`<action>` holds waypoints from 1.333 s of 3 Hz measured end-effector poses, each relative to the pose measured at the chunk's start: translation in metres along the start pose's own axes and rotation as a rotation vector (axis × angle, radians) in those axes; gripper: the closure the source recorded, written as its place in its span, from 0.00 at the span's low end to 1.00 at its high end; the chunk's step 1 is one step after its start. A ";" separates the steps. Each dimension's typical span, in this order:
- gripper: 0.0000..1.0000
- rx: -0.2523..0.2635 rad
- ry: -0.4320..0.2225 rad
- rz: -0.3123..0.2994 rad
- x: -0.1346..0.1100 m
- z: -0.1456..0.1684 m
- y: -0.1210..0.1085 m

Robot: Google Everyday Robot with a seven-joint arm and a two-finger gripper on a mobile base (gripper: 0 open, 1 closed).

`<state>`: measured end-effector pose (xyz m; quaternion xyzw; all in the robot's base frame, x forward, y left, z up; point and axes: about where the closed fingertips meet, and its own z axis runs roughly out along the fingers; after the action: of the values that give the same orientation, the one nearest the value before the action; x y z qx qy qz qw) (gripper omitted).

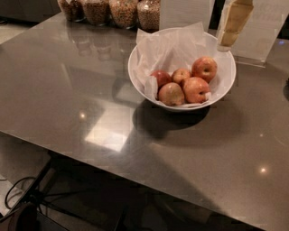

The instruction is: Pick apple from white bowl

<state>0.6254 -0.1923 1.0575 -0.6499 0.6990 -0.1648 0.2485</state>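
Observation:
The white bowl [229, 83] stands on the grey table at the upper right, lined with crumpled white paper [167, 47]. Several apples lie in its front right part. The apple [204, 68] is round and red with a yellow blush and a stem dimple, at the back right of the pile. A similar red apple [196, 89] lies in front of it, with a paler one [171, 94], a small one [181, 75] and a dark-red one [160, 77] to the left. My gripper [232, 25], beige, hangs from the top edge over the bowl's back right rim, above and right of the apple.
Glass jars of grains [122, 11] line the table's back edge. A clear upright panel [264, 31] stands behind the bowl at the right. The table's front edge runs diagonally across the bottom, with cables on the floor [18, 198] below it.

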 end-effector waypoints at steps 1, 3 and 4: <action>0.00 0.008 -0.029 -0.002 0.003 0.004 -0.002; 0.00 0.037 -0.120 0.003 0.023 0.019 -0.004; 0.00 0.037 -0.163 0.013 0.035 0.033 -0.003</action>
<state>0.6454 -0.2246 1.0269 -0.6519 0.6776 -0.1227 0.3174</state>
